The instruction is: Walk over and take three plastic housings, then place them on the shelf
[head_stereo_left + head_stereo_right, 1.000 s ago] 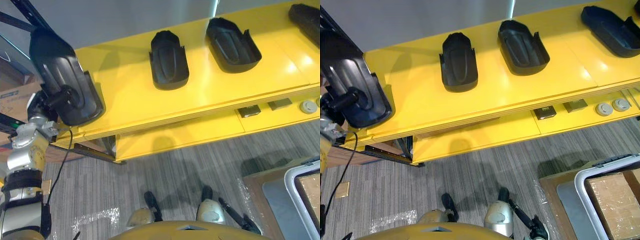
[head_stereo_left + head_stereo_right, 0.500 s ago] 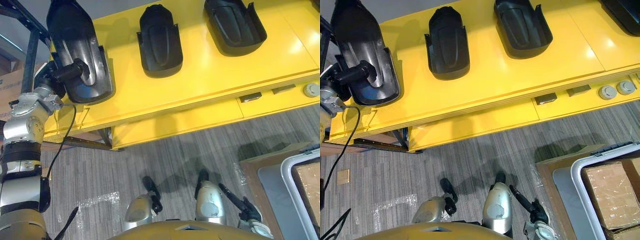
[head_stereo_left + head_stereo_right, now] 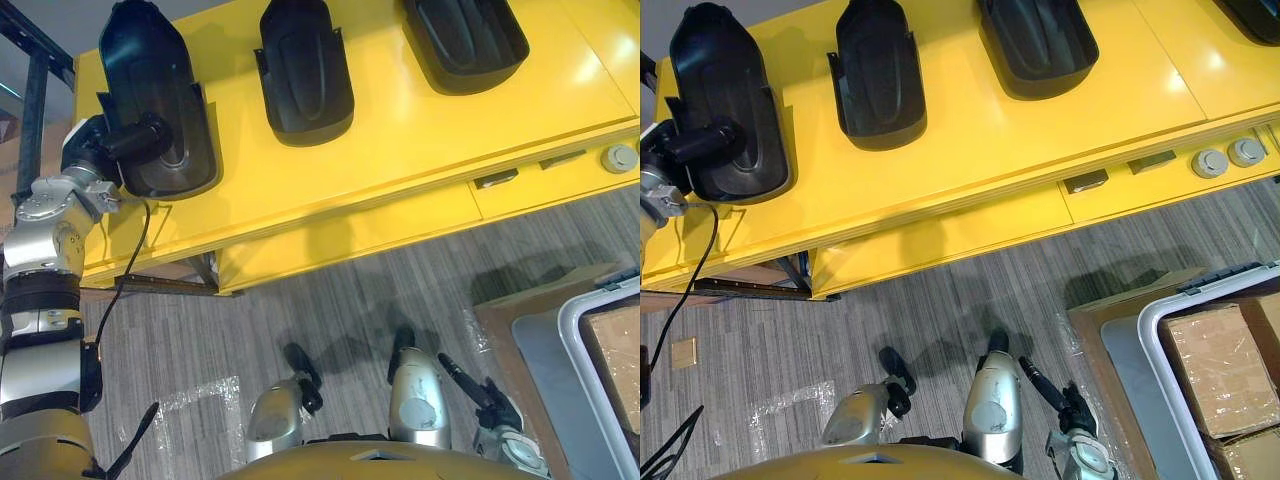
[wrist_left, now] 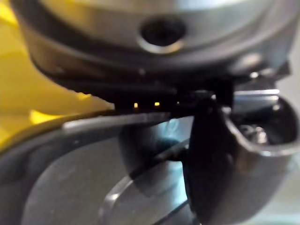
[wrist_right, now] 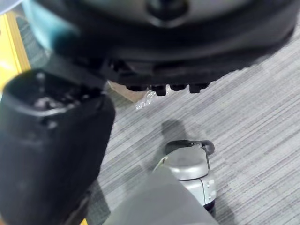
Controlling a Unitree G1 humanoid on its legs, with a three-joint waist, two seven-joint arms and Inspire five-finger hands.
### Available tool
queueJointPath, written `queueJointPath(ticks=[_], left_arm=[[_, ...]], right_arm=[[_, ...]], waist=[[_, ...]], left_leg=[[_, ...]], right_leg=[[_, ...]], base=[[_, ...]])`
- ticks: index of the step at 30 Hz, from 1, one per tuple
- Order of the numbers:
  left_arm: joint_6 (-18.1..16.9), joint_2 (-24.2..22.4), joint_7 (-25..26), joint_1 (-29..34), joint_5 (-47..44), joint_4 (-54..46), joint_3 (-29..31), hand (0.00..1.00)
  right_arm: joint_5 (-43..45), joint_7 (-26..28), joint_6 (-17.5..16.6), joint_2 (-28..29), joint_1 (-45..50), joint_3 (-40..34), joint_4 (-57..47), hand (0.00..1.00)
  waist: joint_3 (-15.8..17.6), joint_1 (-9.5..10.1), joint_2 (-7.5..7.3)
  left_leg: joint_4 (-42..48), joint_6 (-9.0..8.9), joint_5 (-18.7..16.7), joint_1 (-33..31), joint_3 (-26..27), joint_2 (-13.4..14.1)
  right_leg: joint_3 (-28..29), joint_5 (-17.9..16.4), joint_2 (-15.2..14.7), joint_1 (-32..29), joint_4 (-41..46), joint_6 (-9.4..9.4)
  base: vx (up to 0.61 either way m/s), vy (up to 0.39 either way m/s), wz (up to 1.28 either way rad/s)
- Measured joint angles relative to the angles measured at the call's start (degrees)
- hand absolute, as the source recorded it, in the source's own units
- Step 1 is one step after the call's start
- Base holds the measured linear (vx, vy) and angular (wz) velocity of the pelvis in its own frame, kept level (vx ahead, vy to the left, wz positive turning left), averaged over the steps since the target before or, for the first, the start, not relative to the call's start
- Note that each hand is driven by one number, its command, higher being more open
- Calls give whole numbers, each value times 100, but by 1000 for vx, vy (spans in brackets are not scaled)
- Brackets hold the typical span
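Left eye view: the left hand (image 3: 100,150) pinches the left rim of a black plastic housing (image 3: 150,70) at the yellow shelf's (image 3: 420,140) left end, beside the middle housing (image 3: 300,70). It is probably light, stiff and slick, so the rim suits. The right hand (image 3: 495,415) hangs relaxed, empty.

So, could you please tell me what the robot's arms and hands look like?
The left arm is silver-grey metal in rounded segments, broken by black bands. The left hand is dark, with a thick, blunt thumb. The right hand is likewise dark, with slim fingers, on a silver-grey wrist.
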Motion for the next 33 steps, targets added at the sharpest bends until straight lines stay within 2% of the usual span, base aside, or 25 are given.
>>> queueJointPath(ticks=[7,15,25,26,33], left_arm=[[93,59,-6,-465,211,161,13,0],[294,170,58,-664,489,333,72,0],[359,169,-37,-702,795,441,221,0],[374,169,-65,-701,869,444,224,100],[432,170,-73,-637,1175,492,216,100]], right_arm=[[43,-1,91,4,-1,41,-146,100],[42,7,121,105,1,51,-206,100],[91,-9,152,148,3,174,-301,100],[90,-9,154,148,3,174,-301,100],[90,-10,160,151,3,174,-330,100]], waist=[[52,11,-85],[70,3,-115],[69,2,-115],[69,1,-114],[65,11,-108]], left_leg=[[0,-5,-7,-74,81,-2],[61,-43,-45,-38,247,84],[92,-48,-57,-32,254,107],[93,-48,-57,-20,254,107],[95,-43,-62,11,264,106]], right_leg=[[6,72,7,-5,-136,43],[8,152,94,120,-335,26],[-10,155,112,161,-362,24],[-16,155,111,181,-372,24],[-26,153,107,217,-377,24]], base=[[-1,2,1],[9,3,-2],[0,0,0],[0,0,0],[0,0,0]])
